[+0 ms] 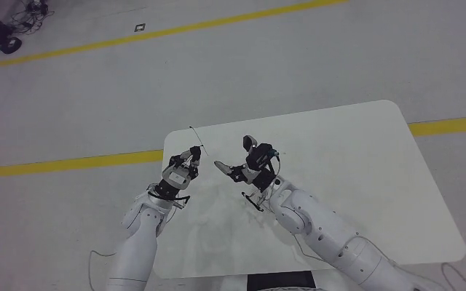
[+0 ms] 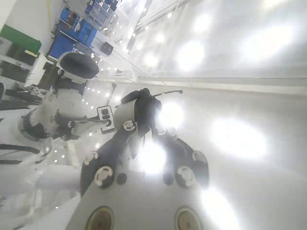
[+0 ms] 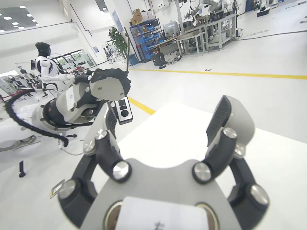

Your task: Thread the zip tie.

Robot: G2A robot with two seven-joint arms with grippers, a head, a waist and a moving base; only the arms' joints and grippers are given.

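Note:
My left gripper [image 1: 192, 155] is raised above the far left part of the white table [image 1: 342, 145] and is shut on a thin black zip tie [image 1: 196, 137]. The tie's free end sticks out past the fingertips toward the table's far left corner. In the left wrist view the zip tie [image 2: 168, 93] juts out from the closed left gripper [image 2: 145, 96]. My right gripper [image 1: 236, 156] hangs a short way to the right of it, open and holding nothing. In the right wrist view, the right gripper [image 3: 165, 118] faces the left gripper [image 3: 112, 84], from which the zip tie [image 3: 127, 56] rises.
A small dark piece [image 1: 253, 199] beside the right forearm is part of that arm. The table's right half [image 1: 364, 174] is bare. The table's far left corner [image 1: 169, 135] and its left edge are close to the left gripper. Beyond is grey floor with yellow lines [image 1: 80, 164].

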